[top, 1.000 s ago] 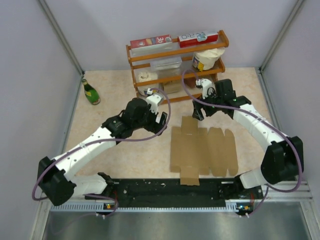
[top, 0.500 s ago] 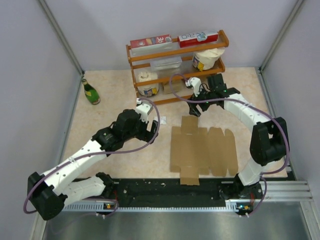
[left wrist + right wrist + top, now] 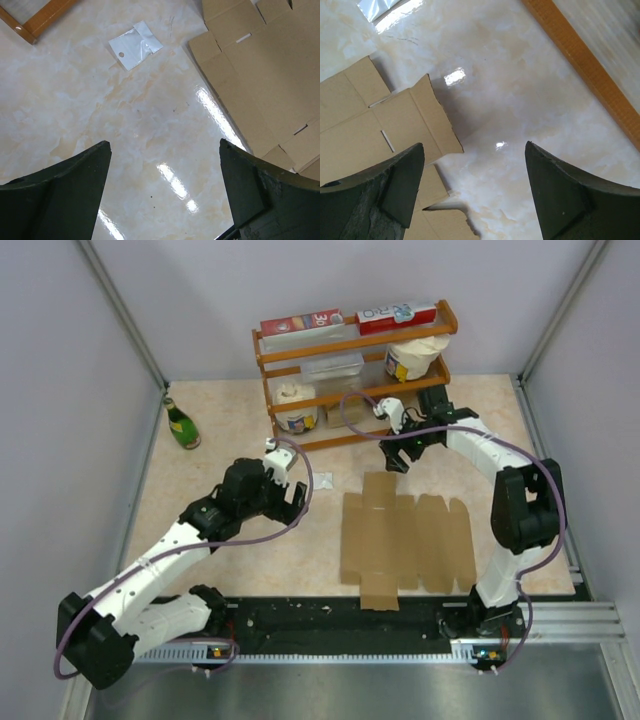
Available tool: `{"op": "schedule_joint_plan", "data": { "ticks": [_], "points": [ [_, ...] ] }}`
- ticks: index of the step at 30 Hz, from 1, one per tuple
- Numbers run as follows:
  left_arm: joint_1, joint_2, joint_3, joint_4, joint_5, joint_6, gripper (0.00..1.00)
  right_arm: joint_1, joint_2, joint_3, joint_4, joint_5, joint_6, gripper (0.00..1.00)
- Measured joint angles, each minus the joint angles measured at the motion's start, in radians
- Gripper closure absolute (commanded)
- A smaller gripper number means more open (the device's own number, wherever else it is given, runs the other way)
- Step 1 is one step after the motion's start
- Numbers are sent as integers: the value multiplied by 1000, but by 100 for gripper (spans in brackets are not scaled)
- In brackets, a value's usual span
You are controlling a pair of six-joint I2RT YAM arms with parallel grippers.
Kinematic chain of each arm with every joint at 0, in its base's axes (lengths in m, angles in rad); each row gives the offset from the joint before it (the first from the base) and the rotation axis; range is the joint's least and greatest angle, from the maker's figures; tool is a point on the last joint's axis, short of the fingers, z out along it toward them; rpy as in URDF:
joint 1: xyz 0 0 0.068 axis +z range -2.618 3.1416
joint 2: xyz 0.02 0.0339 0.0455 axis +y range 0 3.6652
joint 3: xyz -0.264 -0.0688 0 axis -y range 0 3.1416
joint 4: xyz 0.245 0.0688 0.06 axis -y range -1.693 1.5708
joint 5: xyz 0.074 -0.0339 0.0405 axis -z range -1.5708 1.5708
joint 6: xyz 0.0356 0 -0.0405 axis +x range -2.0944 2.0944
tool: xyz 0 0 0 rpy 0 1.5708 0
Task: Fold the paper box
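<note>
The paper box [image 3: 405, 540] lies flat on the table as a brown die-cut sheet with flaps and notches. Its left edge shows in the left wrist view [image 3: 260, 65], its far flaps in the right wrist view [image 3: 380, 125]. My left gripper [image 3: 288, 498] hangs open over bare table, left of the sheet, with nothing between its fingers [image 3: 60, 195]. My right gripper [image 3: 397, 455] stands open just beyond the sheet's far edge, above the table, also empty, its fingers [image 3: 570, 200] spread wide.
A wooden rack [image 3: 355, 370] with red cartons, tubs and a clear container stands at the back. A green bottle [image 3: 182, 425] sits at the far left. A small white plastic scrap [image 3: 323, 481] lies between the rack and the sheet, also in the left wrist view [image 3: 135, 45].
My left arm has drawn back to the left, away from the sheet. My right arm has swung back toward the rack, its elbow folding in. Both grippers stay open.
</note>
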Motion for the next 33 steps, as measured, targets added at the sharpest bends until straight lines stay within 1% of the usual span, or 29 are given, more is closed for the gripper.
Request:
{"op": "schedule_joint_plan", "data": {
  "ticks": [6,15,25,33],
  "points": [
    [16,-43,-2,-17,25,26,7,-26,26,44,-21,-27,-43,20],
    [18,-88,-40,-48,29,47,7,-96,95,84,-45,-122,-77,20],
    [19,-88,-47,-53,29,54,7,-97,156,95,-60,-241,-113,20],
    [20,-88,-47,-53,29,61,7,-69,180,95,-61,-241,-129,22]
  ]
}}
